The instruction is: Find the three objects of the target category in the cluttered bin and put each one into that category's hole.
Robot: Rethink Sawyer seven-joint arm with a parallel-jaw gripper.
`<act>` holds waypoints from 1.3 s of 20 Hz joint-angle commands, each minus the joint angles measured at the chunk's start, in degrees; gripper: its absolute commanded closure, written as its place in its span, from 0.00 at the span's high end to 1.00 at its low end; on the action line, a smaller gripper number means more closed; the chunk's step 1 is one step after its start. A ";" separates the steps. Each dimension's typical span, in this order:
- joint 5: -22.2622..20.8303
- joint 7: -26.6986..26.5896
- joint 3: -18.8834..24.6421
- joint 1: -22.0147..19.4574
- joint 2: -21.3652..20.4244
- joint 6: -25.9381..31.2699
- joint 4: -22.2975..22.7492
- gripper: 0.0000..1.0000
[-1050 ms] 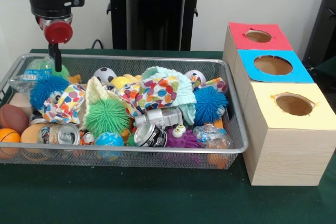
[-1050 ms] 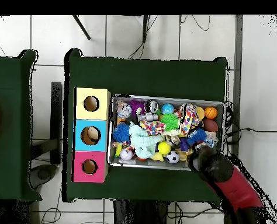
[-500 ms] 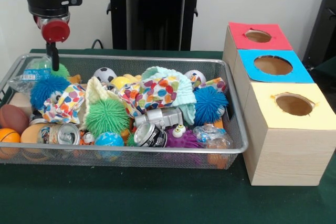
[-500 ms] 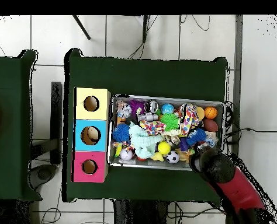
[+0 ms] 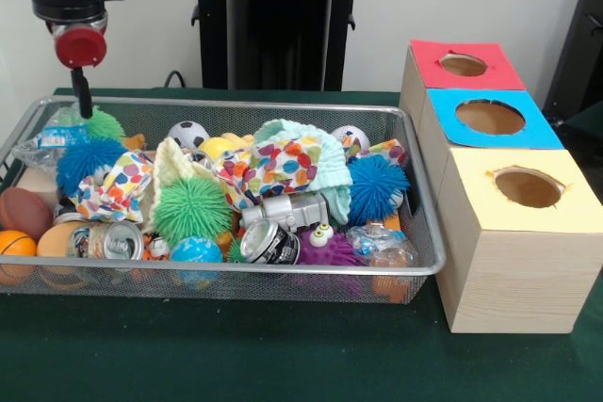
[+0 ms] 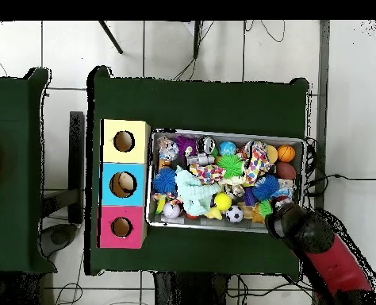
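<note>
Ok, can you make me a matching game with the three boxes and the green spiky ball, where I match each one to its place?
Things:
1. red box
2. blue box
3. yellow box
4. green spiky ball

Places, in the front view:
A. middle of the row of boxes
B. inside the wire bin
C. nearest end of the row
D. farthest end of the row

Pairs: 1-D, 2-A, 3-C, 4-B
</note>
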 commanded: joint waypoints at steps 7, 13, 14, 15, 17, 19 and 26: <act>-4.12 -1.90 7.34 -3.33 1.26 8.04 -5.90 1.00; -5.44 -2.71 9.28 -5.13 2.44 7.82 -6.98 1.00; -5.68 -2.50 9.42 -5.19 2.57 7.53 -7.02 1.00; -5.92 -2.32 9.59 -5.27 2.69 7.27 -7.05 1.00; -6.23 -1.96 9.96 -5.46 2.97 6.97 -6.99 1.00; -6.57 -1.51 10.45 -5.76 3.57 5.78 -6.76 1.00; -7.68 -1.25 11.73 -6.74 4.84 4.02 -6.80 1.00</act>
